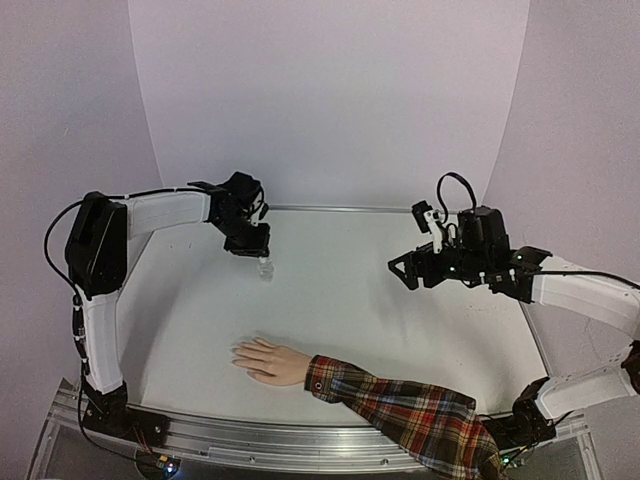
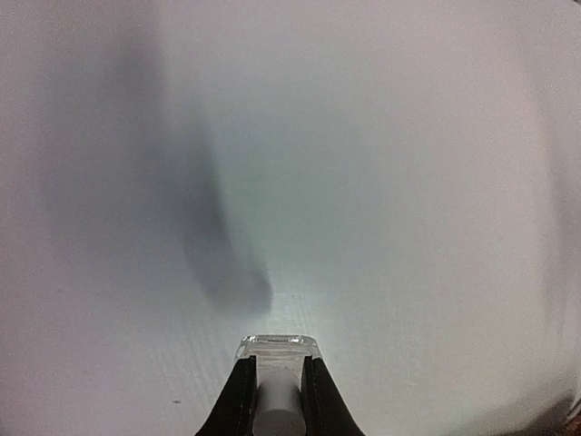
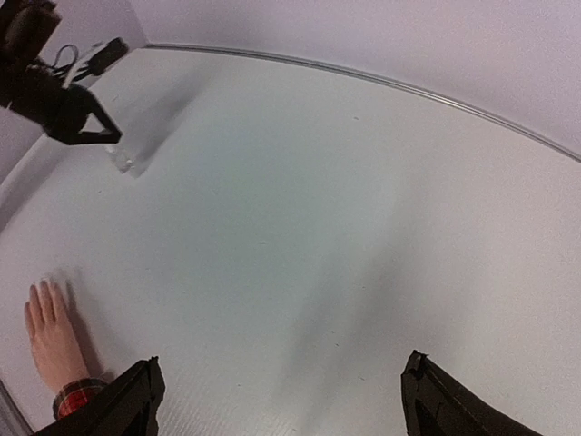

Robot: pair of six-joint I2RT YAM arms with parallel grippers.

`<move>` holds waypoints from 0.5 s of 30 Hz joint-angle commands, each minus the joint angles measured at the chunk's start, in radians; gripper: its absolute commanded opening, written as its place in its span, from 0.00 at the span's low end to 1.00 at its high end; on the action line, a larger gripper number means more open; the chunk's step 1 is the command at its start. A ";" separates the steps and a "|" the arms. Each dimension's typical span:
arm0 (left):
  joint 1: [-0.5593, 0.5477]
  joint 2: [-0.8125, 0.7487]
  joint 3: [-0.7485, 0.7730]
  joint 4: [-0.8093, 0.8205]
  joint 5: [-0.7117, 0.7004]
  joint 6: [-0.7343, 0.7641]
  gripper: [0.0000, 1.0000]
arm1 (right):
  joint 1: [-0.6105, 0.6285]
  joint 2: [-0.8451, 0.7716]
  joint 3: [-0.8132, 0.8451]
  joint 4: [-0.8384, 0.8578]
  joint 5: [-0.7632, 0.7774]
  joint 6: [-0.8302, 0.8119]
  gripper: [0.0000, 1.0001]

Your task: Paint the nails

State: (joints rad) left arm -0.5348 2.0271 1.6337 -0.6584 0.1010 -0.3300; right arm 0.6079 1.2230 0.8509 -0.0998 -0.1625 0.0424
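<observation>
Left end effector (image 1: 256, 251) is clenching a small bottle (image 2: 277, 350) left of the centre of the surface (image 1: 350, 320), while the right end effector (image 1: 403, 272) is hovering, jaws spread. The nails (image 1: 240, 355) are on the pale hand (image 1: 270, 361) near the front edge. Holding the bottle upright and steady looks wise.

1. Left gripper (image 2: 278, 365): two black fingers (image 2: 238, 400) at bottom centre, closed on item 2.
2. Small clear-glass bottle (image 2: 277, 347) with a pale grey cylindrical cap (image 2: 277, 411): cap pinched between the fingers, glass end pointing away.
3. White matte table (image 2: 427, 182): fills the view.
4. Soft dark shadow (image 2: 227, 272): on the table, just beyond the bottle.
</observation>
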 commanded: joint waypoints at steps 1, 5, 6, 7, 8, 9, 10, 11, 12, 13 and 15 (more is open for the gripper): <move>-0.094 -0.077 0.138 -0.035 0.139 -0.010 0.00 | 0.008 0.069 0.008 0.175 -0.228 -0.179 0.88; -0.147 -0.039 0.249 -0.072 0.179 -0.041 0.00 | 0.037 0.152 0.027 0.275 -0.267 -0.214 0.80; -0.156 -0.028 0.279 -0.082 0.190 -0.045 0.00 | 0.043 0.171 0.029 0.306 -0.267 -0.218 0.80; -0.164 -0.013 0.304 -0.097 0.195 -0.048 0.00 | 0.051 0.186 0.033 0.334 -0.274 -0.226 0.78; -0.172 -0.002 0.333 -0.114 0.193 -0.051 0.00 | 0.056 0.204 0.034 0.365 -0.290 -0.242 0.77; -0.178 0.006 0.354 -0.124 0.194 -0.054 0.00 | 0.060 0.221 0.036 0.403 -0.300 -0.256 0.75; -0.184 0.011 0.371 -0.130 0.201 -0.057 0.00 | 0.064 0.241 0.044 0.426 -0.307 -0.267 0.74; -0.189 0.016 0.381 -0.133 0.209 -0.060 0.00 | 0.066 0.257 0.054 0.442 -0.310 -0.272 0.74; -0.193 0.018 0.385 -0.131 0.220 -0.064 0.00 | 0.068 0.276 0.070 0.445 -0.314 -0.269 0.74; -0.196 0.019 0.388 -0.129 0.230 -0.067 0.00 | 0.069 0.295 0.086 0.449 -0.317 -0.266 0.73; -0.203 0.015 0.381 -0.123 0.244 -0.076 0.00 | 0.069 0.320 0.097 0.491 -0.319 -0.248 0.72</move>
State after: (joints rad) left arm -0.7293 2.0235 1.9827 -0.7553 0.2966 -0.3782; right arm 0.6731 1.4999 0.8759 0.2414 -0.4414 -0.1904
